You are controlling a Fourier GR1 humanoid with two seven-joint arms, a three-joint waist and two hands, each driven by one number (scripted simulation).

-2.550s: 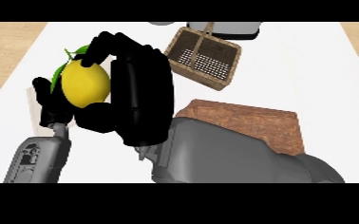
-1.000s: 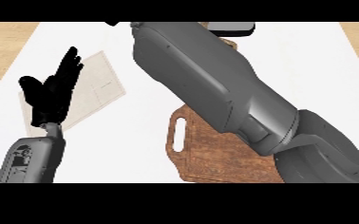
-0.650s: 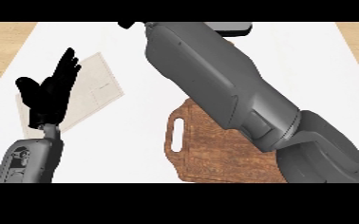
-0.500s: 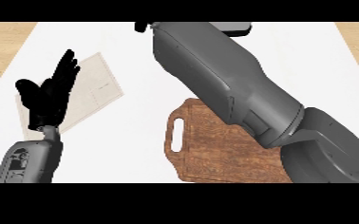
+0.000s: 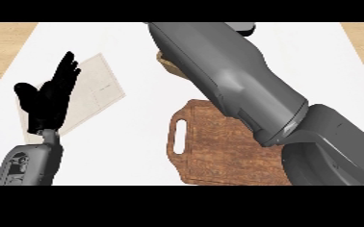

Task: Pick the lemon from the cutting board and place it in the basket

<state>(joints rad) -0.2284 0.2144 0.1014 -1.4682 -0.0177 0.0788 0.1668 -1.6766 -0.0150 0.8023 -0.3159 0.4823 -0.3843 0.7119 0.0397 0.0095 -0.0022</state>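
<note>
Head view.

1. Desk [image 5: 128, 149]: white top. It carries every item listed below.
2. Left hand [image 5: 46, 101]: shows near the left edge of the desk, resting. Fingers are straight, spread slightly and pointing up. It holds nothing. It overlaps the near-left corner of a pale mat [image 5: 96, 89], which lies flat on the left half of the desk, turned at an angle to the edges.
3. Right forearm [image 5: 235, 81]: runs from the near-right corner diagonally to the middle of the far edge. The right hand does not show, so its state cannot be told.
4. Cutting board [image 5: 213, 151]: brown wood, lying flat at the near edge, right of centre, with its handle slot toward the left. The forearm covers its right part. The visible surface is bare.
5. Basket [image 5: 168, 63]: only a tan sliver of its rim shows, just left of the forearm, toward the far edge.
6. Lemon: hidden, so its place cannot be told.
</note>
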